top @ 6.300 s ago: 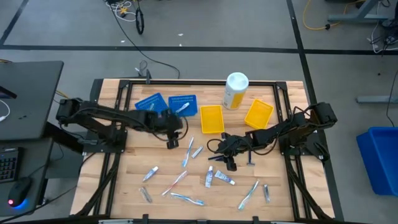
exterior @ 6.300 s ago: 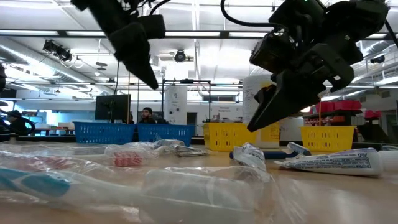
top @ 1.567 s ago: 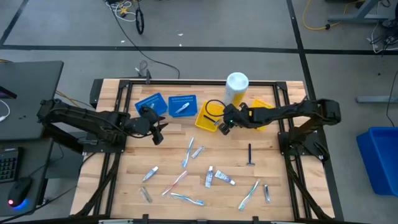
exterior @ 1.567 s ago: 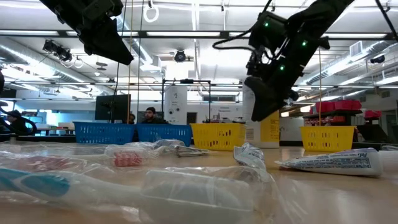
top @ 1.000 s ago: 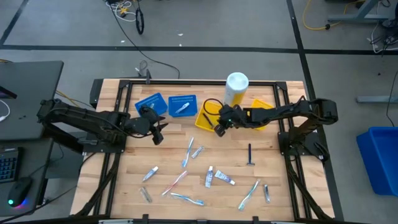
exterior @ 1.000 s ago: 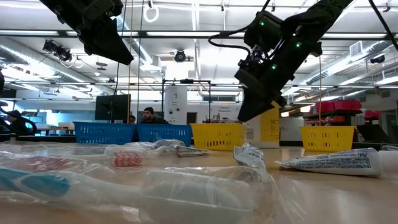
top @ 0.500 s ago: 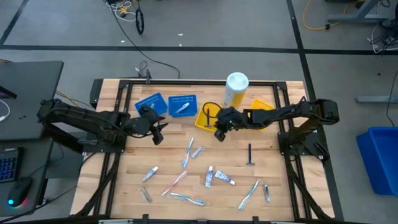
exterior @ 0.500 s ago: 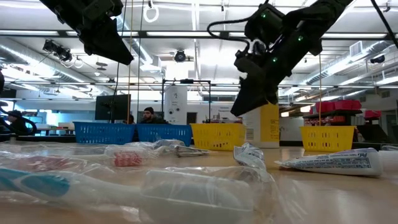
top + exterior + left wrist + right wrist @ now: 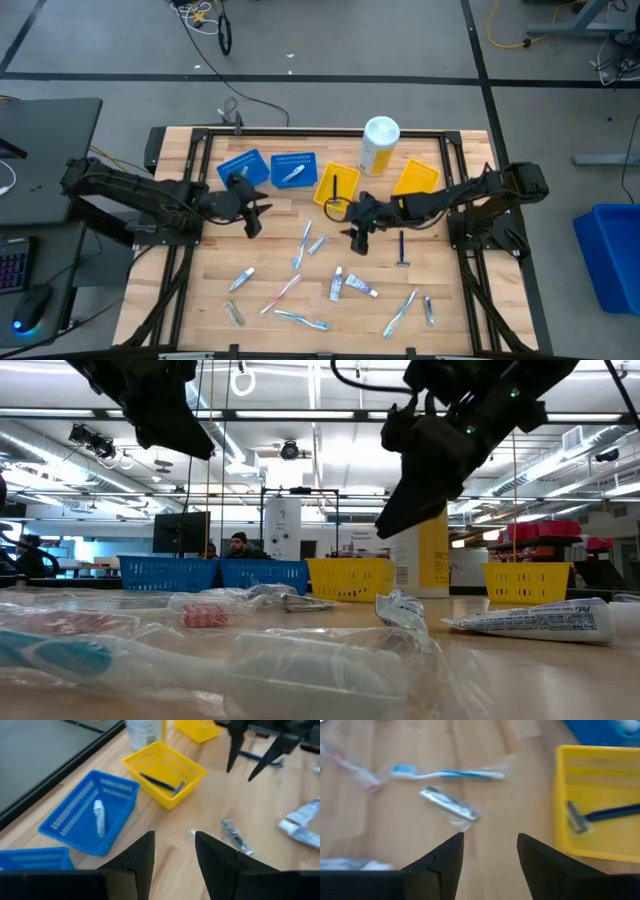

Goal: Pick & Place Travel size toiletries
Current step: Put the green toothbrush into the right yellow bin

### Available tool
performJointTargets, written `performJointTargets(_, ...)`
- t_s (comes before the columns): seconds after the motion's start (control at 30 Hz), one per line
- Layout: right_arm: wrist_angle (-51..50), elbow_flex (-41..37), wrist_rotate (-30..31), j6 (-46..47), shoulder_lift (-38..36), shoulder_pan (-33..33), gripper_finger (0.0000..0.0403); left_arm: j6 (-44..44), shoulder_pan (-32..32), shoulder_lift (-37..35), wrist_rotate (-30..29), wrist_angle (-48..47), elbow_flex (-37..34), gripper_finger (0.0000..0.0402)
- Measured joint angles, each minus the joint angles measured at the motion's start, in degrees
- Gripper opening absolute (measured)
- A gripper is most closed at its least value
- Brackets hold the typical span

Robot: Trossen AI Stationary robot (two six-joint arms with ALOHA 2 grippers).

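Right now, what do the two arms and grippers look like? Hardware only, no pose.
Both arms are dark, near-black jointed links mounted on black frames at the table's side edges. The left gripper and right gripper each end in two matte black, tapered, wedge-shaped fingers. A black cable loops beside the right wrist. Small green indicator lights glow on the right arm's wrist in the low view. No markings readable.

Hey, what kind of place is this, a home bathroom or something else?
Probably a robotics lab or workshop, not a home. The wooden table sits in a metal frame on a bare floor with loose cables, and the low view shows ceiling strip lights and a person at a workstation.
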Motion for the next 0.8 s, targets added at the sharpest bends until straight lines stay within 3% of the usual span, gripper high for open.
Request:
performJointTargets(0.33, 0.2, 0.0, 0.0, 0.0, 0.0, 5.6, 0.0213, -2.5, -7.2, 0.0, -0.7, 3.3, 0.0, 0.0148)
performJointTargets(0.8, 0.2, 0.0, 0.1, 0.0, 0.0, 7.0, 0.0186, -2.3, -12.8, 0.0, -5.7, 5.3, 0.0, 0.0149)
